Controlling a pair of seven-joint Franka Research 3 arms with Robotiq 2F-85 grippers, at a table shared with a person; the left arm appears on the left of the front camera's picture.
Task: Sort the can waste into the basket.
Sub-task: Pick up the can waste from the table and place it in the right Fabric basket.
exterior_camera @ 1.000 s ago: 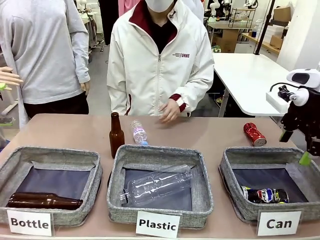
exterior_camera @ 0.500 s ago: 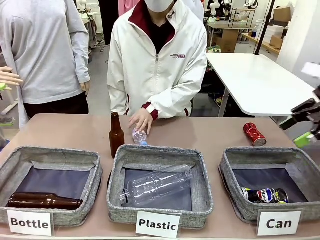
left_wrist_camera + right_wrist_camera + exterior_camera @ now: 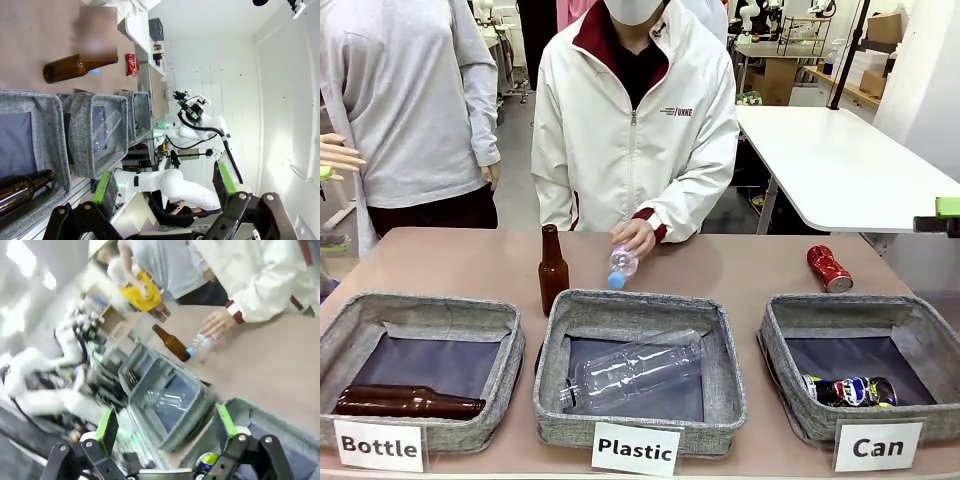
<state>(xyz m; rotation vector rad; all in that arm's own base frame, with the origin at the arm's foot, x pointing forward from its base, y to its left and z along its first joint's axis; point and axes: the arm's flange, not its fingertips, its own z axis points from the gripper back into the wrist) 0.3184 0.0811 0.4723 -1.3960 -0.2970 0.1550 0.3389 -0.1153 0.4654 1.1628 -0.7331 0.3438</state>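
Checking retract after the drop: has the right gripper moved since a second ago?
Yes. The right gripper rose and swung right, away from the square grey felt "Can" basket, jaws open.

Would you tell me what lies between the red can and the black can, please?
Front view: bare table, then the far wall and dark lining of the basket, lie between the red can and the black can.

Left end effector (image 3: 164,184) empty, jaws spread wide, right end effector (image 3: 166,423) likewise spread, empty
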